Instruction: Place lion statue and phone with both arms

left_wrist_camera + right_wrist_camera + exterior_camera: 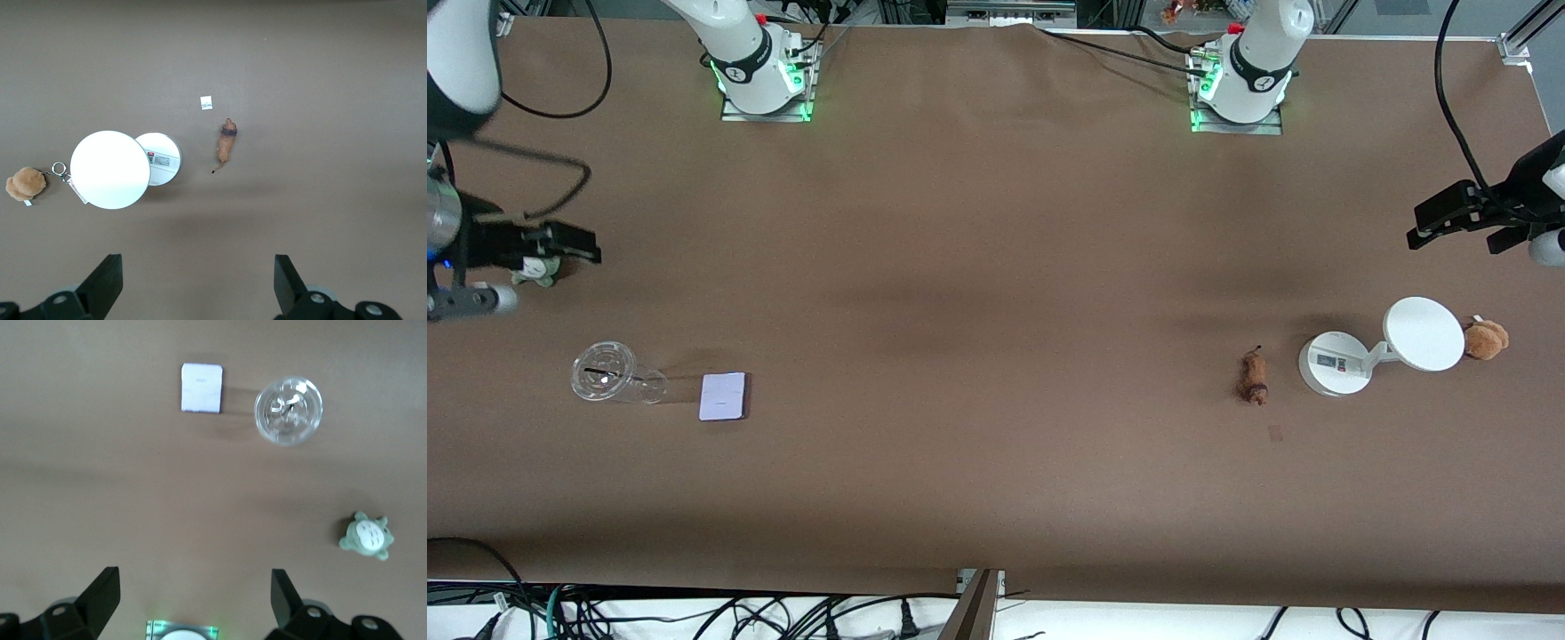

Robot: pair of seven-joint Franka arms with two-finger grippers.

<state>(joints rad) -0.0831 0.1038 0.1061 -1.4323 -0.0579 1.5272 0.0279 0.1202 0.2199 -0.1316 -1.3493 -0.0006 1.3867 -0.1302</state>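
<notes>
Two hands hang high over either end of the counter (996, 267), and both show their fingers spread wide with nothing between them. The left hand (197, 293) is over the left arm's end, looking straight down on the lion statue (1254, 378), which lies on its side just beside a white round stand (1334, 363) with a tilted white disc (1424, 333) and a tan plush keychain (1486, 340) on from that. The right hand (193, 610) is over the right arm's end, above a small green plush (538, 274); the phone (723, 396) lies flat, nearer the front camera, just beside a clear cup (609, 373) standing upright.

I can't settle the stage from this. Both things resting on the counter with both hands empty and raised fits arms poised to fetch them, and equally arms lifted off after setting them down.

If I do go in, I'd want the left fingers to close across the lion's narrow body, square to its length, keeping clear of the stand. The phone is thin and flat, so I'd bring the right fingers down on its long edges, low and level, and mind the cup, which I judge would tip at a nudge.
</notes>
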